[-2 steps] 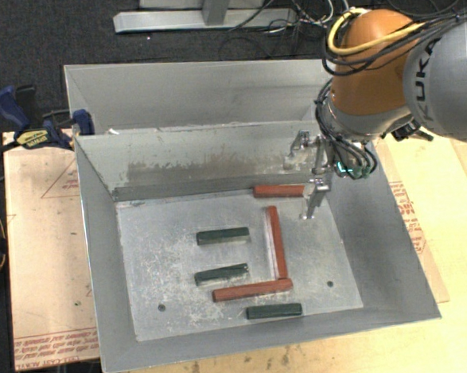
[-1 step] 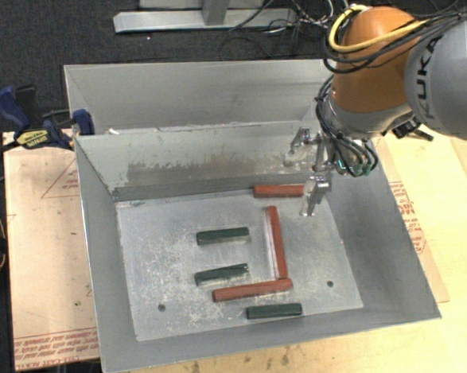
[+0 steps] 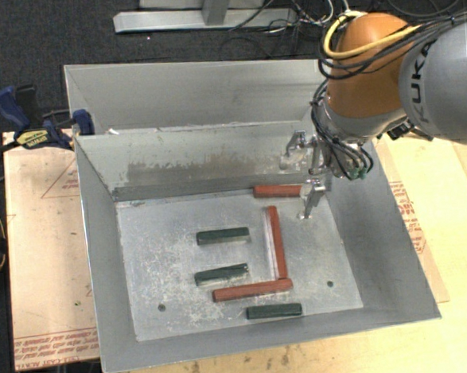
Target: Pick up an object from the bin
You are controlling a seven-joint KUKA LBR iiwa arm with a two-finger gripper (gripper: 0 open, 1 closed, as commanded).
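dark carpet and cables lie around the grey metal bin (image 3: 211, 95) i am watching from above. the arm comes in over the bin's right edge, and its end effector (image 3: 310, 200) hangs low near the back right corner of the bin's floor. it is just at the right end of a short red bar (image 3: 275, 191) that lies along the foot of the back wall. i cannot tell how far open the end effector is, or whether it has hold of that bar.

a longer red bar (image 3: 277, 246) runs towards the front edge, meeting another red bar (image 3: 251, 290) in an l shape. three dark green bars (image 3: 223, 236) (image 3: 221, 275) (image 3: 273, 310) lie apart across the middle and front of the floor.
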